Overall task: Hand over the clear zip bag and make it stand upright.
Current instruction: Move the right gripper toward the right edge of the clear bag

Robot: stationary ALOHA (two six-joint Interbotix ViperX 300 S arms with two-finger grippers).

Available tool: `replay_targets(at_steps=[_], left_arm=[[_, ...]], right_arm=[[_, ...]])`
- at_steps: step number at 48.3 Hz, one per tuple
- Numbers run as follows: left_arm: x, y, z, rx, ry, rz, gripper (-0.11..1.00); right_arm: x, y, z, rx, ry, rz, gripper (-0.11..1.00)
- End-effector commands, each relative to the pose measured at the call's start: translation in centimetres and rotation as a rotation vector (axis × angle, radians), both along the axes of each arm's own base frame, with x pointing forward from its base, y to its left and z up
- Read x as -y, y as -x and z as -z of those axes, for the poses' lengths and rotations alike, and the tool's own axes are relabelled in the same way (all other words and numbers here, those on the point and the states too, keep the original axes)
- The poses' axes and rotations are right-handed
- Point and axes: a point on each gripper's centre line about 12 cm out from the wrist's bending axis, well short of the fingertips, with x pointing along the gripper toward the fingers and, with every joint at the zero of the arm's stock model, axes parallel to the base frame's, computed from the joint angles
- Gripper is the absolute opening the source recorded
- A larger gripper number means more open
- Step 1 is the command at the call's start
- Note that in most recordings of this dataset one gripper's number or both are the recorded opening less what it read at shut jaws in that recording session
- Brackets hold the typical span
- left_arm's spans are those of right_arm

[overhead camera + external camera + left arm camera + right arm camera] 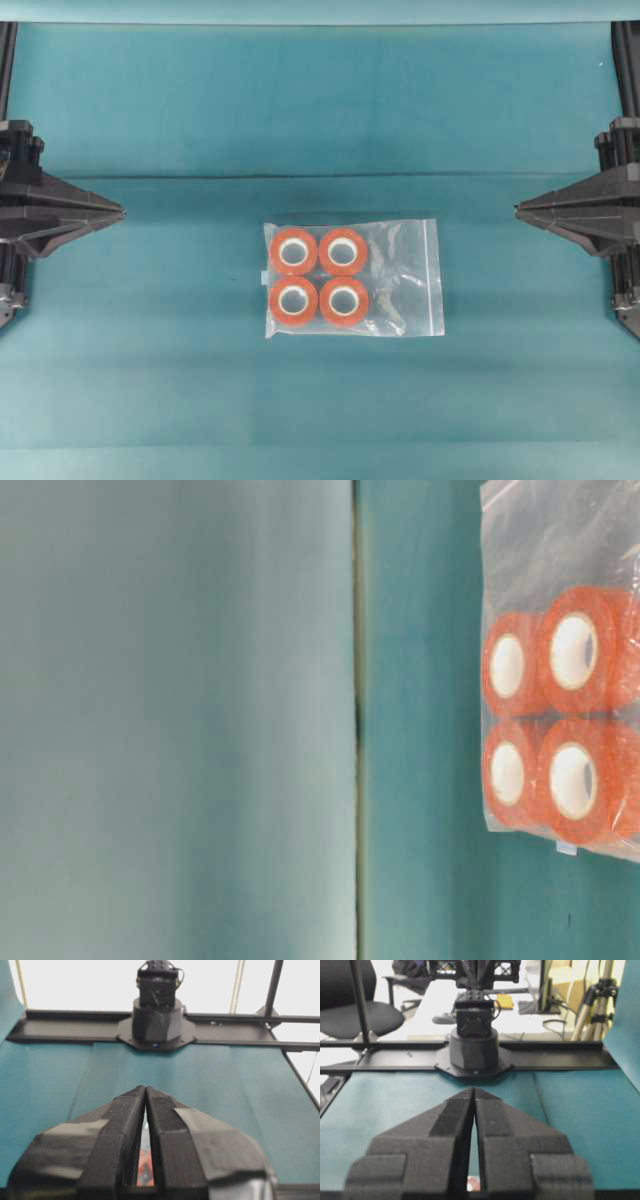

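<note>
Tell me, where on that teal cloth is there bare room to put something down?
Nearly everywhere. Bare teal cloth stretches behind the clear crinkly zip bag of four orange-red tape rolls, in front of it, and between it and the shut black left gripper and right gripper. Only the middle is taken.

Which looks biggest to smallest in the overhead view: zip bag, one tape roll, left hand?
1. The clear zip bag, flat on the table.
2. The left hand; it is cut off at the picture's edge, so its full size is unsure.
3. One tape roll; all four look alike.
</note>
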Motion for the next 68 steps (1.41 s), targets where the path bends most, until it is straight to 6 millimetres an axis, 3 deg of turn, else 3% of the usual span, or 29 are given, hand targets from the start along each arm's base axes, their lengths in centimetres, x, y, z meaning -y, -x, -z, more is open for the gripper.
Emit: replay_targets(at_steps=[1, 4, 8, 19, 35, 43, 53, 60, 68], left_arm=[[0.0, -0.6, -0.6, -0.009, -0.003, 0.001, 0.14], [0.0, -1.0, -0.9, -0.021, -0.006, 0.003, 0.09], [0.1, -1.8, -1.3, -0.048, -0.017, 0.006, -0.01], [0.2, -3.4, -1.5, -0.123, -0.028, 0.008, -0.01], [0.2, -5.5, -1.1, -0.187, -0.024, 0.008, -0.01], [0.4, -5.9, -0.8, -0.205, -0.017, 0.017, -0.01], [0.5, -6.0, -0.7, -0.219, -0.022, 0.021, -0.01], [0.5, -6.1, -0.7, -0.222, -0.010, 0.020, -0.01], [0.5, -6.7, -0.8, -0.231, 0.063, 0.018, -0.01]], right_arm=[[0.0, -0.2, -0.1, -0.002, -0.009, 0.002, 0.09], [0.2, -0.4, 0.1, -0.036, -0.077, 0.011, 0.11], [0.4, -0.7, 0.4, -0.101, -0.202, 0.023, 0.01], [0.5, -1.5, 1.8, -0.247, -0.600, 0.054, 0.00], [0.7, -4.0, 7.1, -0.464, -1.049, 0.204, 0.00], [1.1, -4.7, 9.5, -0.494, -1.199, 0.298, 0.00], [1.3, -5.4, 11.1, -0.529, -1.231, 0.345, 0.01], [1.3, -5.6, 12.1, -0.555, -1.262, 0.380, 0.17], [1.3, -5.8, 13.0, -0.577, -1.290, 0.409, 0.62]])
